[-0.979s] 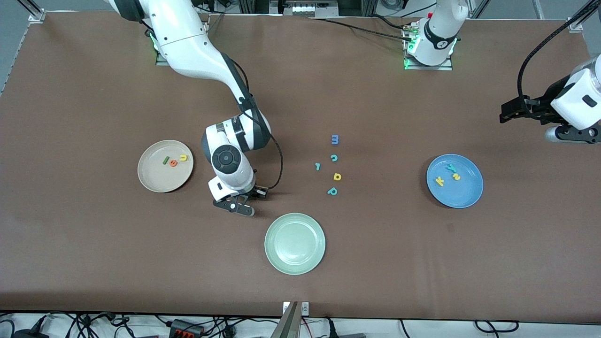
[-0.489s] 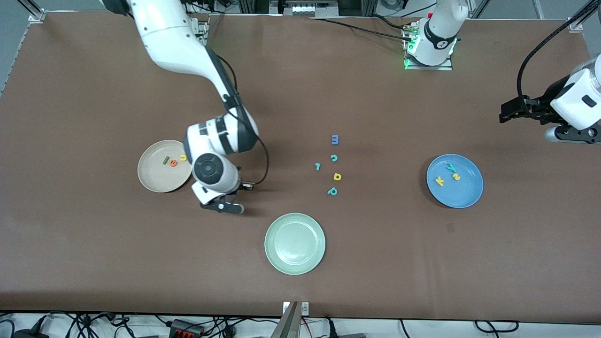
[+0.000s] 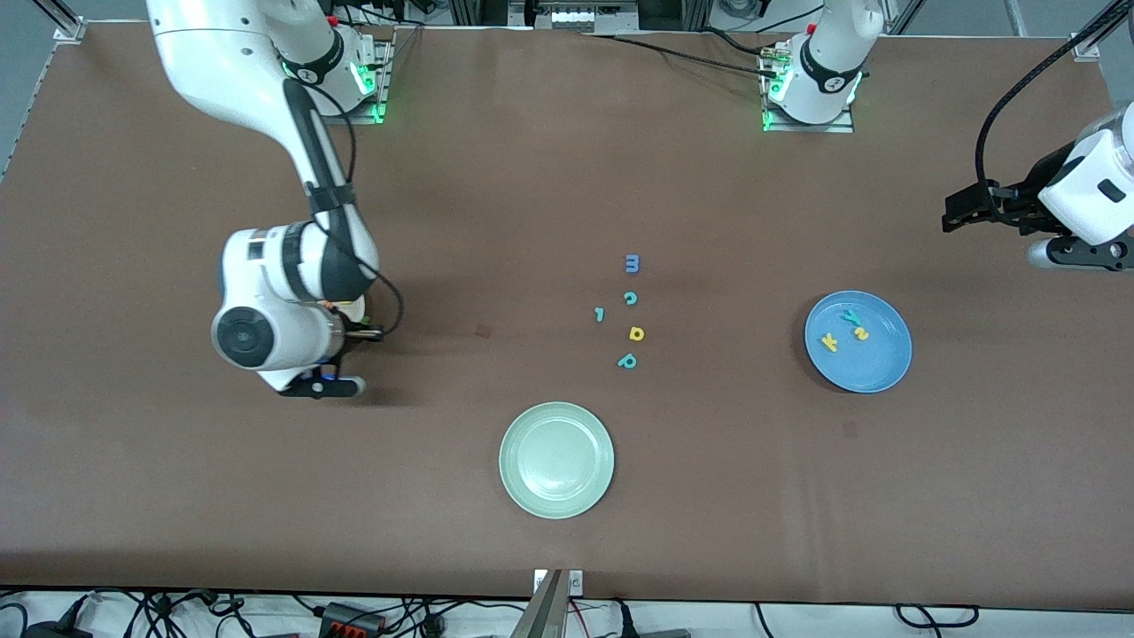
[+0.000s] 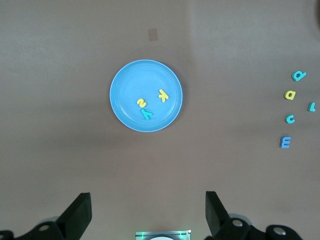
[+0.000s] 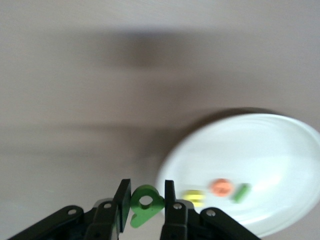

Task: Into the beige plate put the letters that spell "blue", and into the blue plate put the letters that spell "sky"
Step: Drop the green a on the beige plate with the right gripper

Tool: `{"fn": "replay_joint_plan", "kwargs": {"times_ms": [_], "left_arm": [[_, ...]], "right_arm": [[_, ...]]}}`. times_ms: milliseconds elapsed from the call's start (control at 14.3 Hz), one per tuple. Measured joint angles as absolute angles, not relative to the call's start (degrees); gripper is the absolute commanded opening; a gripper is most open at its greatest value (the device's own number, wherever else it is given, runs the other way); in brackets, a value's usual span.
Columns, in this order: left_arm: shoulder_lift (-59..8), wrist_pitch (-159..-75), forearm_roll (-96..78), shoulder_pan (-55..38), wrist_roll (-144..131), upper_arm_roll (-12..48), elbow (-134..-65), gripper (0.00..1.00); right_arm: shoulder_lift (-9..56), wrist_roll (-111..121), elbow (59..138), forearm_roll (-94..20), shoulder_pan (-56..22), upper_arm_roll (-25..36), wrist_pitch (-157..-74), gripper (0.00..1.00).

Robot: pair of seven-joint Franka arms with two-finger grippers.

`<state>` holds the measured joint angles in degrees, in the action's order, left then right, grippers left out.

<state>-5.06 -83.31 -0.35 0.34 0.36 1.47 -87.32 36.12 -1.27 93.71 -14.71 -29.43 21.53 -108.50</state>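
**tabletop_tom:** Fingers [image 5: 124, 200] of the right gripper [image 5: 146, 186] are pinched to a narrow gap on the dark green b [image 5: 145, 205], which is held just over the rim of the beige plate [image 5: 260, 145]. With twelve set at the robot bases, that plate is at about nine o'clock. The u [image 5: 194, 197], e [image 5: 220, 187] and l [image 5: 242, 192] are already lying in it.

**gripfan:** And sky is done: s [image 3: 860, 333], k [image 3: 829, 342] and y [image 3: 851, 316] are in the blue plate [image 3: 877, 368] at three o'clock. The left gripper [image 4: 147, 210] is parked wide open with nothing held, high over its own end.

**tabletop_tom:** Risk tbh: if the b is let go this close to the rim, it could be bounced off onto the table. Light foam could also get stuck to a pad.
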Motion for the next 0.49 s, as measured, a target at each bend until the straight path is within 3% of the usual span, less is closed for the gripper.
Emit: {"fn": "replay_joint_plan", "kwargs": {"times_ms": [210,419,489], "left_arm": [[-5.05,-83.32,-0.35,0.34,0.36,1.49,-87.23,1.00],[-5.06,-83.32,-0.34,0.34,0.36,1.48,-87.11,1.00],[-5.06,-83.38,-0.34,0.34,0.36,1.50,-86.88,1.00]], "right_arm": [[34.74,7.47,99.17,-14.71,-28.74,26.46,-108.50,0.20],[33.02,9.44,103.52,-14.71,-28.73,27.50,-108.73,0.21],[32.74,9.72,104.51,-14.71,-28.78,27.49,-109.25,0.25]]}}
